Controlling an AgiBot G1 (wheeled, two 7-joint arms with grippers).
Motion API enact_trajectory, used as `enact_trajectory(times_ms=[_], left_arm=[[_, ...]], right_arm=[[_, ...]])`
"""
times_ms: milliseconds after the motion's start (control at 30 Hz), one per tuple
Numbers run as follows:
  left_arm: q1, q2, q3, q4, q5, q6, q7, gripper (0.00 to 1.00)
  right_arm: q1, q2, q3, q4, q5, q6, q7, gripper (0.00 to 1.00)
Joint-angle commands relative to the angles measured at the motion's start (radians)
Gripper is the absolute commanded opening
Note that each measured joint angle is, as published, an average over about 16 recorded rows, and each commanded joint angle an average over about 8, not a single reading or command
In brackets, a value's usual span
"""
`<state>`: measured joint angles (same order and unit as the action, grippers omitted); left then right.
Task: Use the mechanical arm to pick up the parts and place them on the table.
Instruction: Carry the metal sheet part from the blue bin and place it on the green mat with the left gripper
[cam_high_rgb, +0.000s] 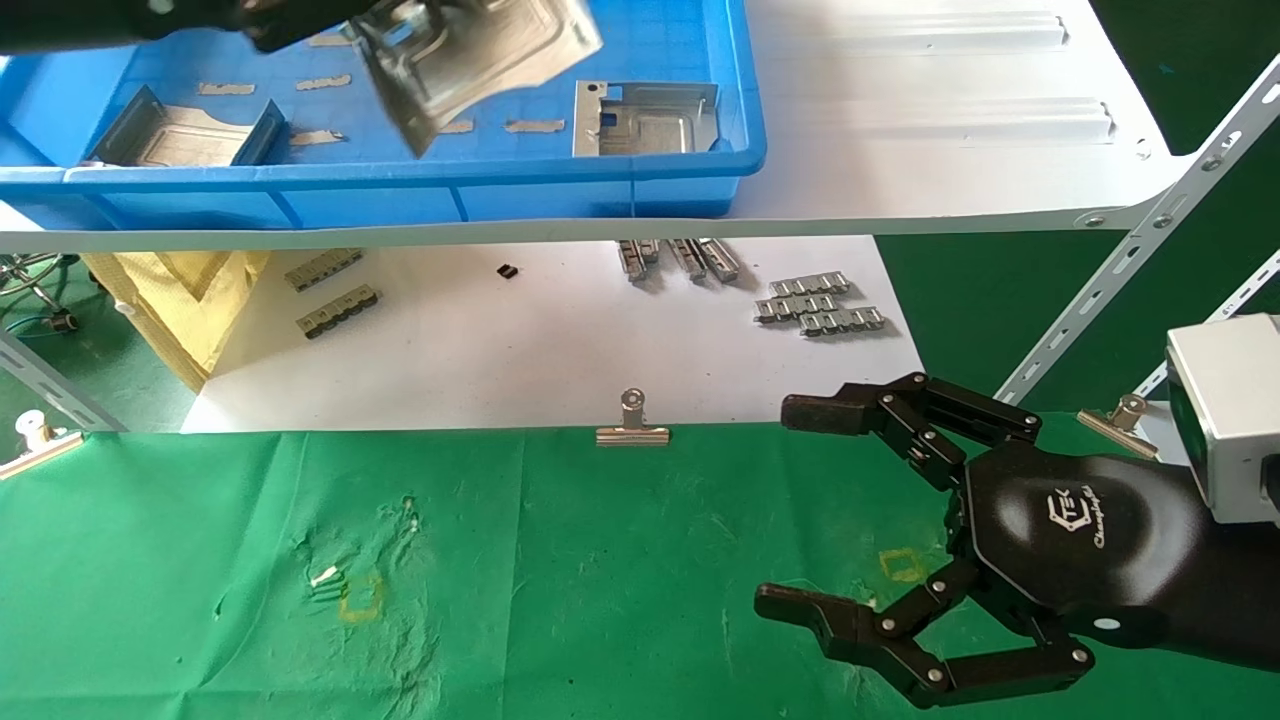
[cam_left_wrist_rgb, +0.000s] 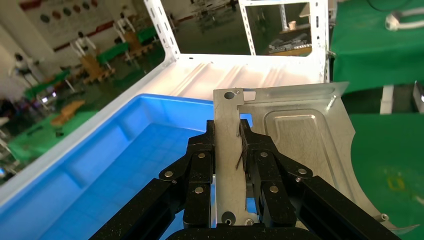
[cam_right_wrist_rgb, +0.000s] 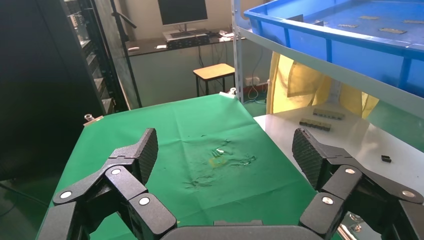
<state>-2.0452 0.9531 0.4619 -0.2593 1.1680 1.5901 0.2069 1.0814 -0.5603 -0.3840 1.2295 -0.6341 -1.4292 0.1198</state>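
My left gripper is at the far left, above the blue bin, shut on a silvery stamped part that it holds lifted and tilted over the bin. In the left wrist view the fingers pinch the part's bent flange, and the embossed plate spreads to one side. Two more parts lie in the bin, one at its left and one at its right. My right gripper hovers open and empty over the green table at the near right; it also shows in the right wrist view.
The blue bin stands on a white metal shelf with slanted uprights at the right. Below lies a white sheet with grey ridged strips. A binder clip holds the cloth's edge. Yellow square marks show on the cloth.
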Motion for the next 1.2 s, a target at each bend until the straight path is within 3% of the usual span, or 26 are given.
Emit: enact_trajectory(times_ms=[33,300,433,700,1033,1100,1200], left_arm=[[0.014,-0.015,-0.001,-0.024,-0.011,0.018,0.024,0.00],[0.250,-0.209,0.115,-0.390,-0.263,0.019,0.033,0.00],[0.331,-0.290,0.193,-0.476,-0.327,0.013,0.069,0.00],[0.377,-0.327,0.369,-0.417,-0.191,-0.001,0.277,0.00],[0.361,-0.219,0.486,-0.184,-0.024,-0.026,0.504,0.00],[0.353,-0.197,0.491,-0.131,-0.020,-0.024,0.536,0.15],[0.346,-0.172,0.493,-0.069,-0.024,-0.021,0.575,0.52]], right_arm=[[0.000,0.000,0.000,0.000,0.000,0.000,0.000,1.00],[0.000,0.000,0.000,0.000,0.000,0.000,0.000,1.00],[0.000,0.000,0.000,0.000,0.000,0.000,0.000,1.00],[0.000,0.000,0.000,0.000,0.000,0.000,0.000,1.00],[0.000,0.000,0.000,0.000,0.000,0.000,0.000,1.00],[0.000,0.000,0.000,0.000,0.000,0.000,0.000,1.00],[0.000,0.000,0.000,0.000,0.000,0.000,0.000,1.00]])
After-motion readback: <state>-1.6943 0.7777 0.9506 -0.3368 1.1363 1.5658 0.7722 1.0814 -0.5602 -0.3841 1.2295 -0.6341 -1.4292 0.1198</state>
